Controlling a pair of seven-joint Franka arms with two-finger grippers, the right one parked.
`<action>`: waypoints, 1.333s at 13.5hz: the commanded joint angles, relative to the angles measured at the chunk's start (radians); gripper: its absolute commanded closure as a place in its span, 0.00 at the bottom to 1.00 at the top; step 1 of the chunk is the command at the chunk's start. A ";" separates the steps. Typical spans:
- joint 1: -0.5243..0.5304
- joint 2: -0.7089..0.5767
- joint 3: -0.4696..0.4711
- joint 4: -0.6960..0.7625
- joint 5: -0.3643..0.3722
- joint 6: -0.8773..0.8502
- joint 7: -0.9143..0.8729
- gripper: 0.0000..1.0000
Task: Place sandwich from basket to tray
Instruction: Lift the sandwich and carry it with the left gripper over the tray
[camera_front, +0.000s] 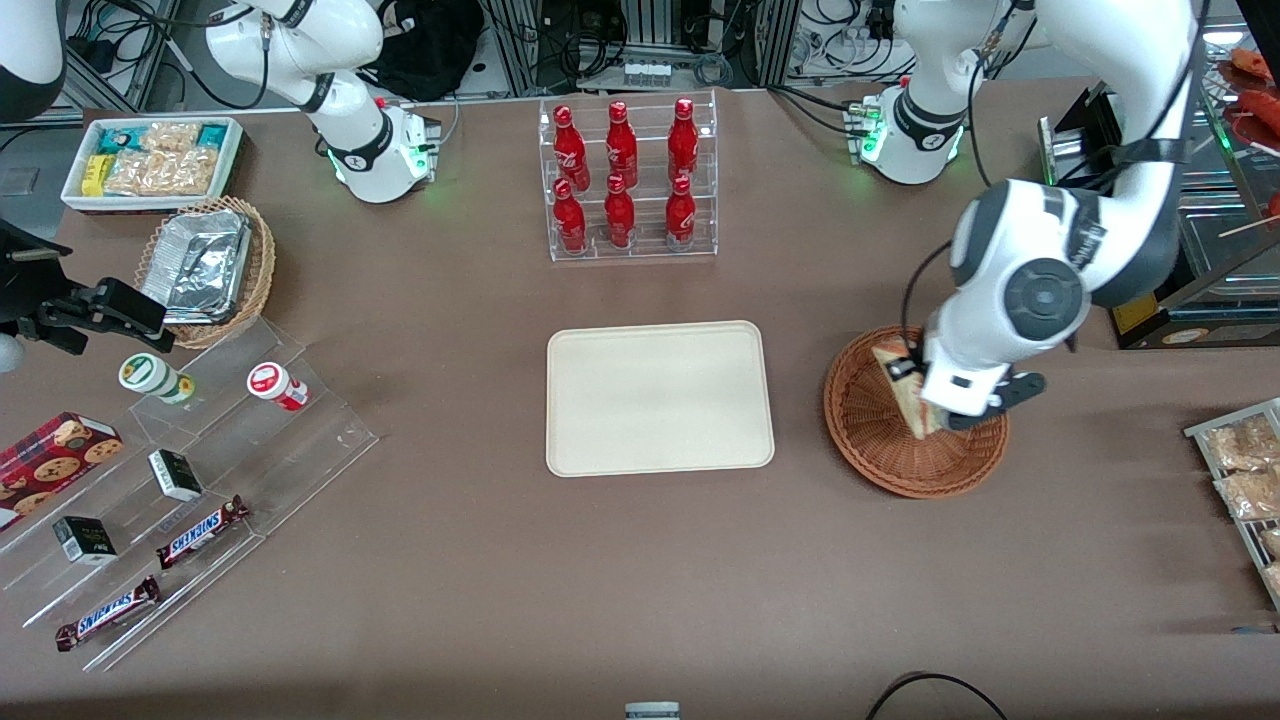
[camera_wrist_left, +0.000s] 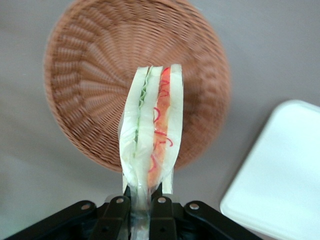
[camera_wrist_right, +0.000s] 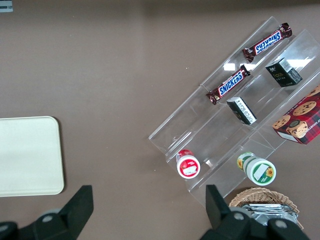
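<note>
My left gripper (camera_front: 940, 415) is shut on the clear-wrapped sandwich (camera_front: 905, 392), a pale bread wedge, and holds it above the round reddish-brown wicker basket (camera_front: 870, 430). In the left wrist view the sandwich (camera_wrist_left: 152, 130) hangs from the gripper (camera_wrist_left: 141, 212) with its green and red filling showing, lifted over the basket (camera_wrist_left: 90, 85), whose bowl holds nothing else. The cream-beige tray (camera_front: 659, 397) lies flat at the table's middle, beside the basket toward the parked arm's end. A corner of the tray also shows in the left wrist view (camera_wrist_left: 280, 175).
A clear rack of red bottles (camera_front: 628, 180) stands farther from the front camera than the tray. A tan basket with foil containers (camera_front: 205, 268), a white snack bin (camera_front: 150, 160) and clear steps with Snickers bars (camera_front: 200, 530) lie toward the parked arm's end. Bagged snacks (camera_front: 1240, 470) lie toward the working arm's end.
</note>
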 joint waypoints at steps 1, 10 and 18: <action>-0.087 0.089 0.006 0.090 0.018 -0.028 0.010 0.95; -0.316 0.330 -0.002 0.324 -0.038 0.063 -0.082 0.97; -0.454 0.509 0.000 0.480 -0.027 0.188 -0.297 0.97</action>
